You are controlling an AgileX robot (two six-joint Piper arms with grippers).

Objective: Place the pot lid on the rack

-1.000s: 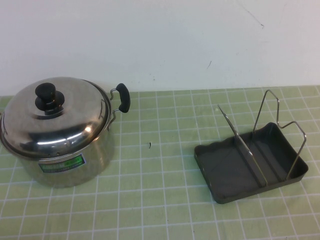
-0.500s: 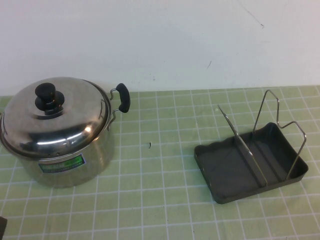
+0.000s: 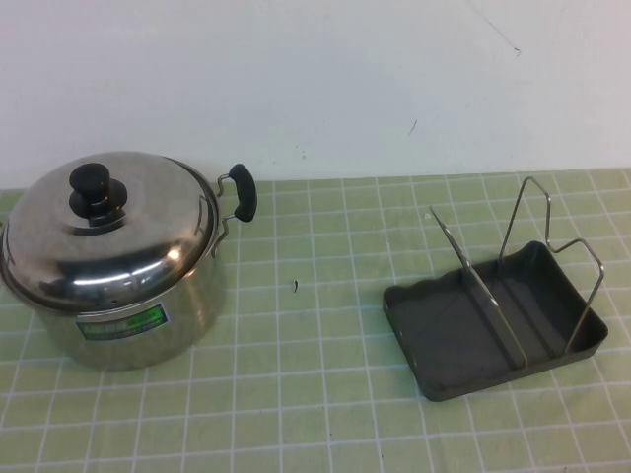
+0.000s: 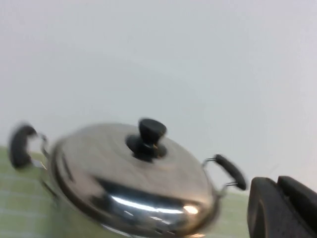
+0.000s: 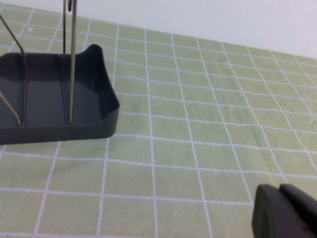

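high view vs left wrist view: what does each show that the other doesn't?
Only the high view: the dark grey rectangular rack with silver wire loops, bare of any lid, and the pot's green label. Neither end effector appears there.

Only the left wrist view: part of the left end effector, dark, at the frame's corner, near the pot.

Both: the shiny domed steel pot lid with black knob, seated on the deep steel pot, and the green checked table.

The right end effector shows only in its own wrist view.
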